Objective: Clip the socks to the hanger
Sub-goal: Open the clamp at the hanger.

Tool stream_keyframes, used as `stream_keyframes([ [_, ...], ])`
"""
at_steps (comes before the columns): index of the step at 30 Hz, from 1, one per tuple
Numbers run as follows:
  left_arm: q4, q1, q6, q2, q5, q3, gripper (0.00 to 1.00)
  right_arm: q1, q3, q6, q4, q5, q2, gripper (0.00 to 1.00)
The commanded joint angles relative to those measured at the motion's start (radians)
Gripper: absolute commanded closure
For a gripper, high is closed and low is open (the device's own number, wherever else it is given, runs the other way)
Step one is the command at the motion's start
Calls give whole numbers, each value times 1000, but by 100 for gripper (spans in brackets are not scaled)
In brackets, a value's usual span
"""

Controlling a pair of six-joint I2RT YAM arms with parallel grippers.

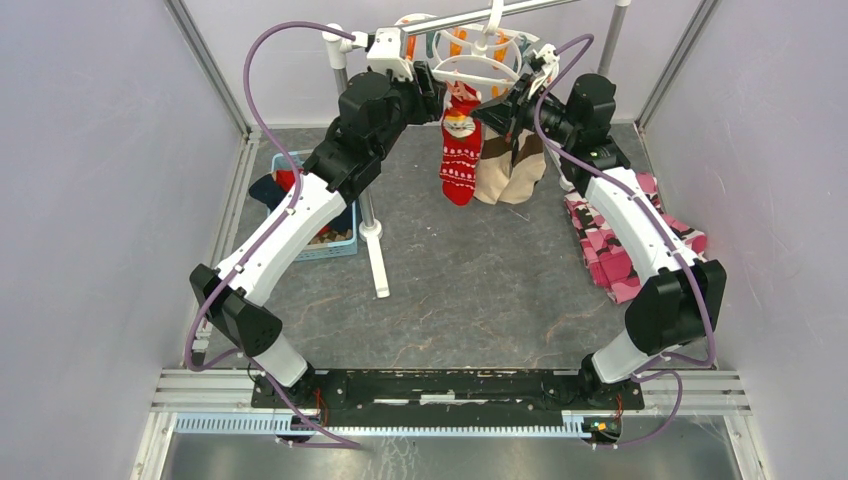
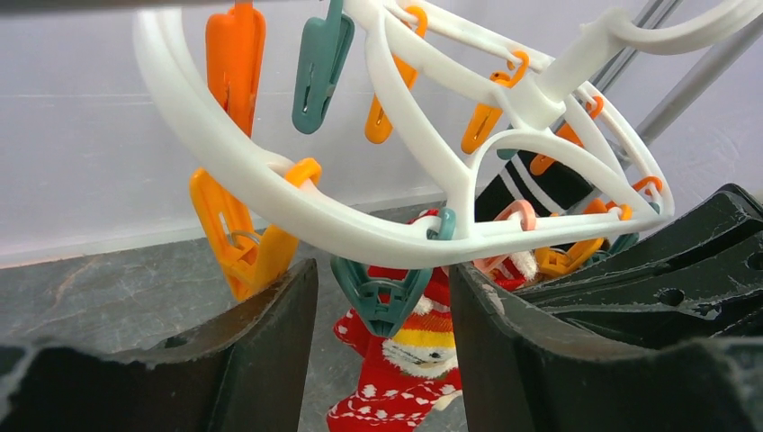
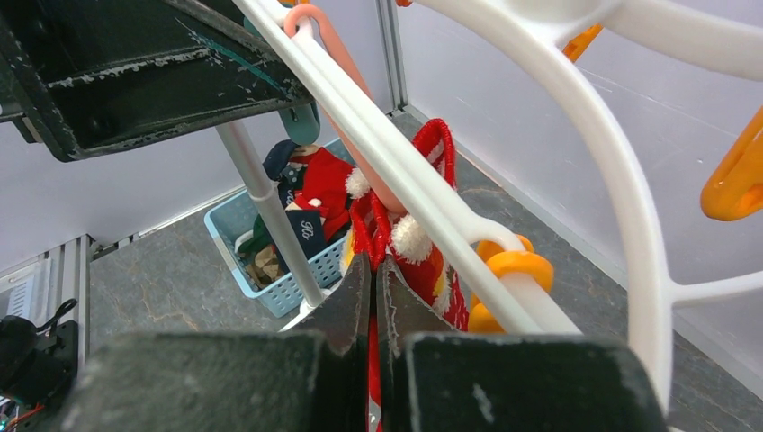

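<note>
The step in hand looks like fastening the red sock (image 2: pixel 396 396) into the teal clothespin (image 2: pixel 378 301) that dangles from the white ring of the hanger (image 2: pixel 270 193). The left hand (image 2: pixel 382 288) is spread, one finger on each side of that pin and apart from it. To do this well, it should close squarely on the pin's upper tails, not its jaws, so that the pin gapes without swinging the ring. The right hand (image 3: pixel 373 265) is pressed together, pinching red fabric of the sock just below the cuff. The cuff rises just beyond its fingertips, against a bar of the hanger. It should lift the cuff edge straight into the opened pin and let go only once the pin has bitten. From the left hand, the sock hangs just beyond and below the pin. A beige sock (image 1: pixel 510 170) hangs beside it, under the right hand.
</note>
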Motion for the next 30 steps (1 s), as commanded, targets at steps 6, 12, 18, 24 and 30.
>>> stream_keyframes([
  [6,98,7,95,4,22,34,40,-7,46,14,29,-3,2,100],
  [12,113,9,98,6,36,32,46,-8,48,13,28,-3,1,100],
  [18,113,9,96,-3,42,26,67,-8,48,12,25,-5,1,100],
  [24,103,8,94,-10,38,29,85,-7,52,12,24,-11,-1,100],
  [30,62,7,60,-11,38,52,98,-7,54,1,35,-36,-26,100],
])
